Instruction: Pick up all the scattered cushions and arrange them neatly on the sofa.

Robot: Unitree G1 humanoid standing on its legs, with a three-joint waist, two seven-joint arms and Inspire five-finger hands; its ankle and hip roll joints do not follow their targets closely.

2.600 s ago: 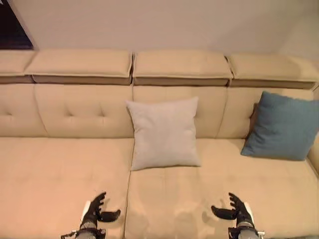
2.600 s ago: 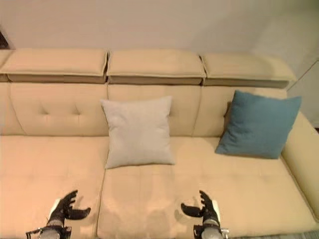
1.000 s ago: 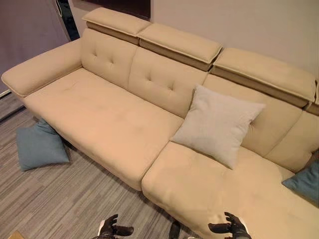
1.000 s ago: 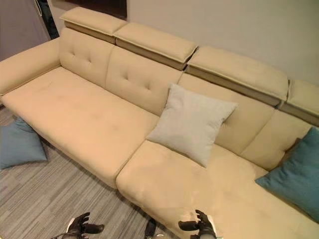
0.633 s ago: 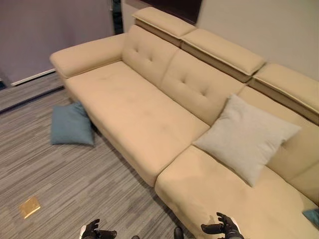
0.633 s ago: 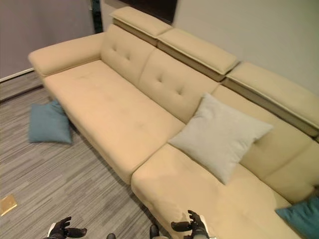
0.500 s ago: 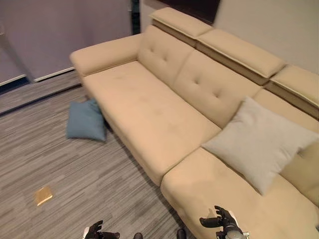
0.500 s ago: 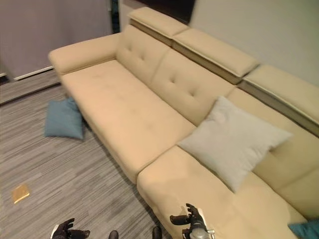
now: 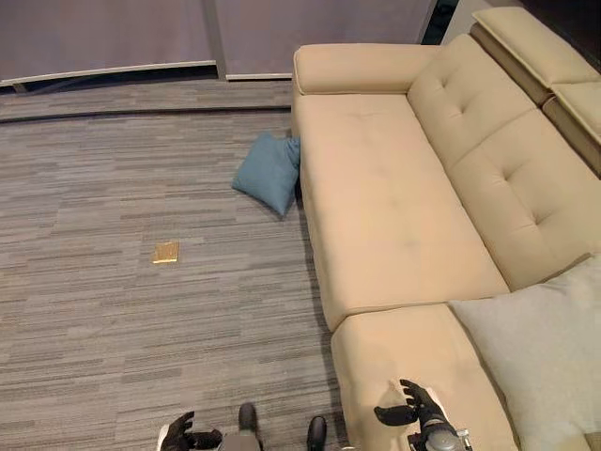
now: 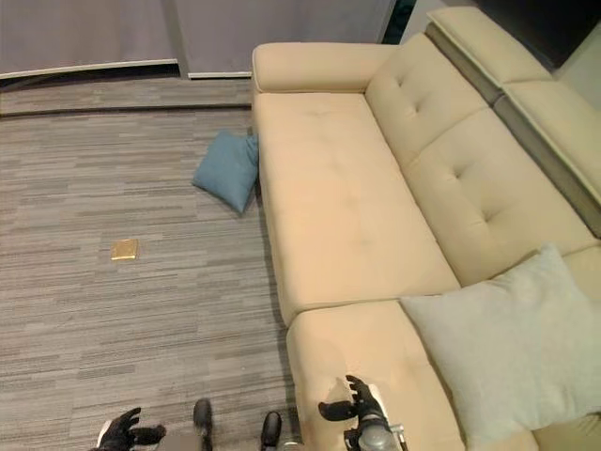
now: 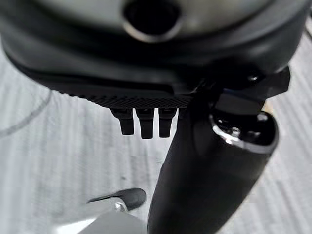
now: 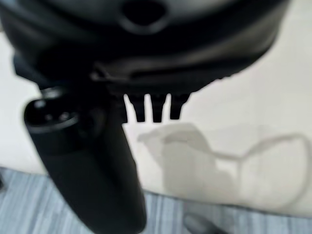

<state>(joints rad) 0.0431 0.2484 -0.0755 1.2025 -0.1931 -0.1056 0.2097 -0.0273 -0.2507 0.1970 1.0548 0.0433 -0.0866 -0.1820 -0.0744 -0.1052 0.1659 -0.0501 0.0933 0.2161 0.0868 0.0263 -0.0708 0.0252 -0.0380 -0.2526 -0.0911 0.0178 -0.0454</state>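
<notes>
A blue cushion [image 9: 270, 174] lies on the grey floor, leaning against the front of the beige sofa [image 9: 394, 216] near its armrest. A light grey cushion [image 9: 543, 352] rests on the sofa seat at the right. My left hand [image 9: 186, 436] hangs open over the floor at the lower left, holding nothing. Over the near corner of the sofa seat, my right hand [image 9: 413, 411] is open and empty too. In the wrist views, the left hand's fingers [image 11: 141, 122] and the right hand's fingers [image 12: 153, 107] stand straight with nothing between them and the thumb.
A small gold plate [image 9: 166, 252] sits in the striped grey floor left of the sofa. Grey wall panels [image 9: 113, 33] close off the far side. Open floor lies between me and the blue cushion.
The camera has swung left: the sofa moved to the right of the picture and more floor shows. The blue floor cushion now sits near the upper middle. Both hands stay low and open.
</notes>
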